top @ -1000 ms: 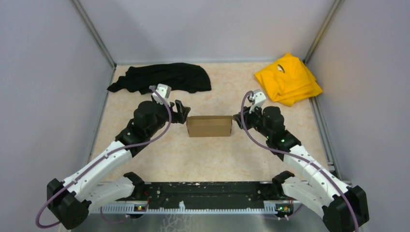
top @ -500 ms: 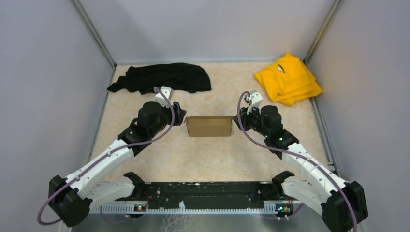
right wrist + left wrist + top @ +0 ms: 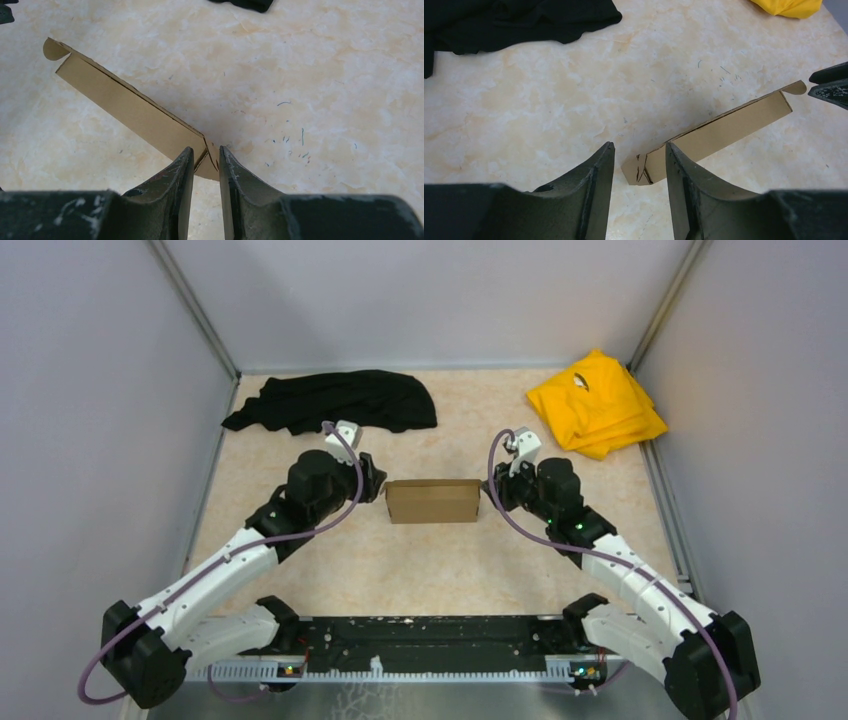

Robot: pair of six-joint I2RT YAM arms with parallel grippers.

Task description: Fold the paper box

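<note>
Beige marbled table (image 3: 450,570), plain brown paper box (image 3: 432,501)

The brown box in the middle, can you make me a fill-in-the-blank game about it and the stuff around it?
1. The paper box lying between the two arms is plain ____ cardboard.
2. The left-side cloth at the back of the table is ____.
3. The right-side cloth in the far corner is ____.
4. Seen from the top camera, the left fingers are at the box's ____ end.

Missing words: brown, black, yellow, left.
</note>
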